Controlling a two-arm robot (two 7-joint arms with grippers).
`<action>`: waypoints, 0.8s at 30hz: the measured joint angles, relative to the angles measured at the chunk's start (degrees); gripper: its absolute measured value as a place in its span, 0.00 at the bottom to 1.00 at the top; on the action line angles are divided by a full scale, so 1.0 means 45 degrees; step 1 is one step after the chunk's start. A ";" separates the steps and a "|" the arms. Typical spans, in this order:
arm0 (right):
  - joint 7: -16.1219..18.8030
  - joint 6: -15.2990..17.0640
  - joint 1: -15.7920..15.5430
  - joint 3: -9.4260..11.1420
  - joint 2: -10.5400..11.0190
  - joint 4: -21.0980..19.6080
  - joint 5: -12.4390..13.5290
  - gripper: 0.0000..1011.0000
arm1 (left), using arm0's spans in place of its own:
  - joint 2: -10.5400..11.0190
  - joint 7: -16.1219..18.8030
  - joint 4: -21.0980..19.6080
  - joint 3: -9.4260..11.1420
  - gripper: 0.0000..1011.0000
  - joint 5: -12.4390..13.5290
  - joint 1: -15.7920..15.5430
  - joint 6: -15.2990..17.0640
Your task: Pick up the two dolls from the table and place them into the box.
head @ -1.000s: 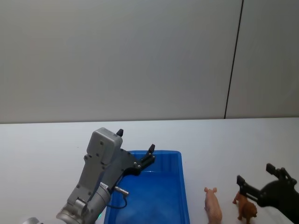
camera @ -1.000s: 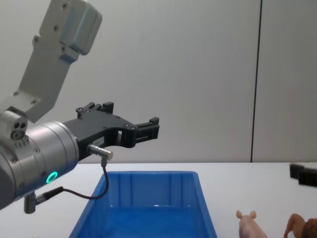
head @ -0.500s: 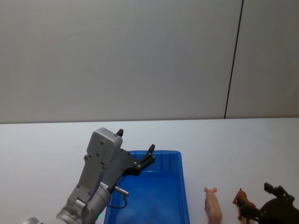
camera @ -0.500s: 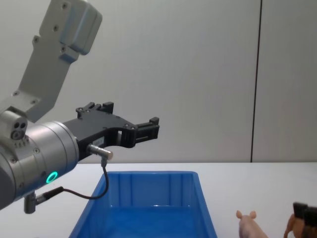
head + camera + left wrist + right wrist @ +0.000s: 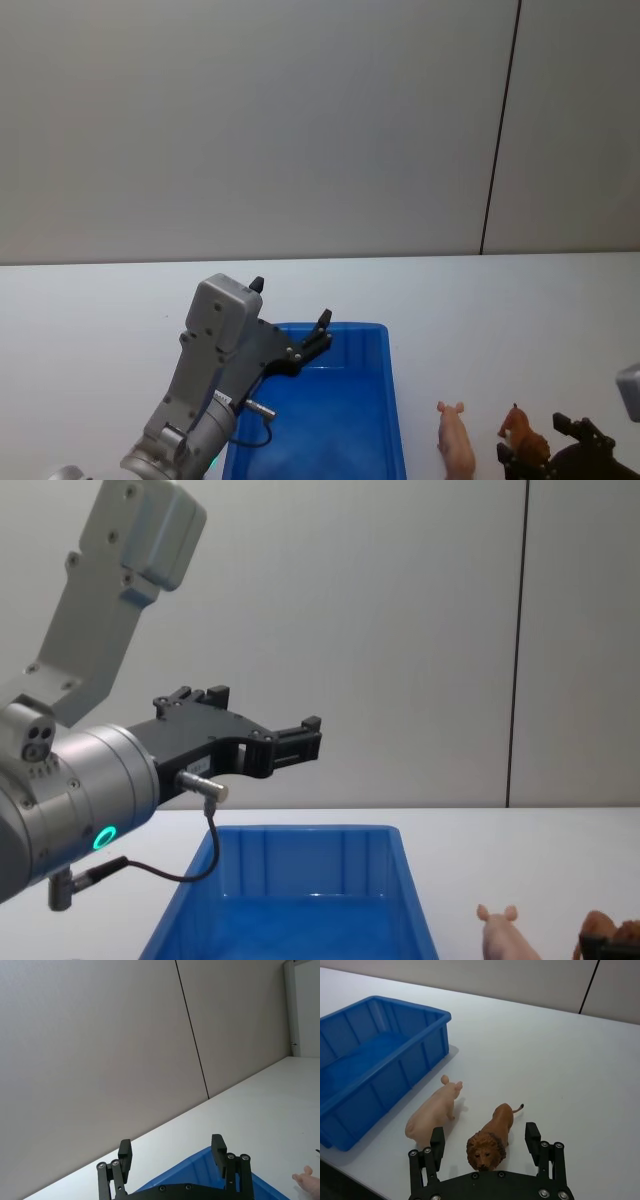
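Beside the blue box (image 5: pixel 350 1095) the pink pig (image 5: pixel 432 1115) stands on the table (image 5: pixel 545 1060), then the lion (image 5: pixel 499 1125), its head between the wide-spread right claw (image 5: pixel 485 1132); the left claw (image 5: pixel 171 1142) hangs wide above the box.

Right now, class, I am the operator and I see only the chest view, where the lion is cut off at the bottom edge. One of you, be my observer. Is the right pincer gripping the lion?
Observer: No. The right pincer is open around the lion, with one finger on each side of its head.
Operator: Which way does the lion face?
Observer: Toward the pincer, with its tail pointing away.
Operator: And the pig?
Observer: The pig faces the other way, its snout pointing away from the pincer.
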 joint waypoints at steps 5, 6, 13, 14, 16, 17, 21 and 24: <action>0.0012 0.0150 0.0120 -0.0064 -0.0103 0.0224 -0.0067 0.90 | 0.0000 0.0000 0.0001 0.0000 0.99 0.0000 0.0000 0.0000; 0.0013 0.0184 0.0136 -0.0074 -0.0117 0.0256 -0.0078 0.88 | 0.0000 0.0000 0.0001 0.0000 0.99 0.0000 0.0000 0.0000; 0.0016 0.0377 0.0271 -0.0118 -0.0208 0.0524 -0.0127 0.70 | 0.0000 0.0000 0.0001 0.0000 0.99 0.0000 0.0000 0.0000; 0.0016 0.0393 0.0285 -0.0122 -0.0218 0.0553 -0.0131 0.65 | 0.0000 0.0000 0.0001 0.0000 0.99 0.0000 0.0000 0.0000; 0.0016 0.0438 0.0319 -0.0131 -0.0236 0.0616 -0.0148 0.59 | 0.0000 0.0000 0.0000 0.0000 0.99 0.0000 0.0000 0.0000; 0.0015 0.0443 0.0323 -0.0132 -0.0239 0.0625 -0.0152 0.55 | 0.0000 0.0000 0.0000 0.0000 0.99 0.0000 0.0000 0.0000; -0.0006 0.0440 0.0341 -0.0136 -0.0248 0.0651 -0.0186 0.45 | 0.0000 0.0000 0.0001 0.0000 0.99 0.0000 0.0000 0.0000; -0.0057 0.0356 0.0341 -0.0136 -0.0248 0.0646 -0.0224 0.43 | 0.0000 0.0000 0.0001 0.0000 0.99 0.0000 0.0000 0.0000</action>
